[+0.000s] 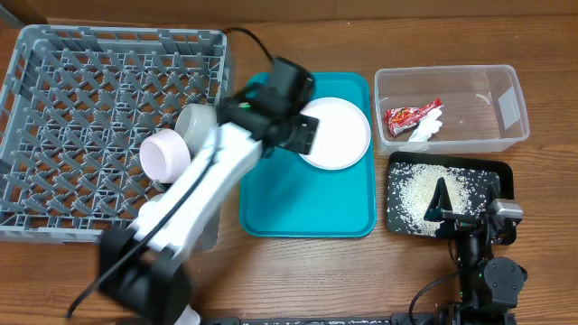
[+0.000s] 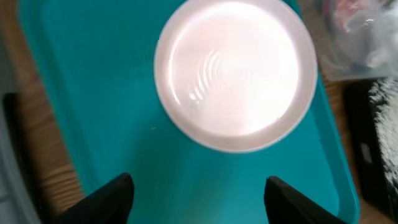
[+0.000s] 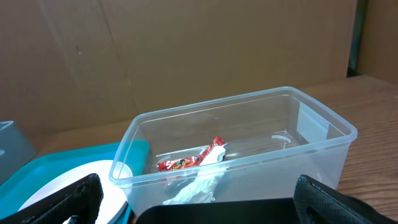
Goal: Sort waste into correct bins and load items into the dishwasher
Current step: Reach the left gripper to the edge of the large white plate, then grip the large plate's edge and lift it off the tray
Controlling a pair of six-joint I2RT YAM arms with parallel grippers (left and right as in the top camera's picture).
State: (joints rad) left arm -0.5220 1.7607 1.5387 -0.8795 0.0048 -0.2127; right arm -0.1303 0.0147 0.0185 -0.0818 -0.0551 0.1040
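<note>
Left pincer (image 2: 199, 179) (jaws spread, empty) hovers over the teal tray (image 2: 74, 93) — white plate (image 2: 236, 74) just ahead.

Even indoor light; plate (image 2: 235, 74) glares; left-wrist view soft.

— Where's the plate?
— The large round white plate (image 1: 343, 135) lies flat and empty in the far right corner of the teal tray (image 1: 307, 203).
— And the waste?
— The red snack wrapper (image 1: 411, 115) and the crumpled white paper scrap (image 1: 428, 129) touch at the left end of the clear tub (image 1: 488, 108). Rice grains (image 1: 411, 190) are strewn over the black tray (image 1: 480, 177), just beside the tub on its near side.
— The rack?
— The grey dish rack (image 1: 81, 90) fills the far left corner of the table (image 1: 307, 271). A small pink cup (image 1: 164, 155) and a white bowl (image 1: 192, 124) sit tipped by its right wall.
</note>
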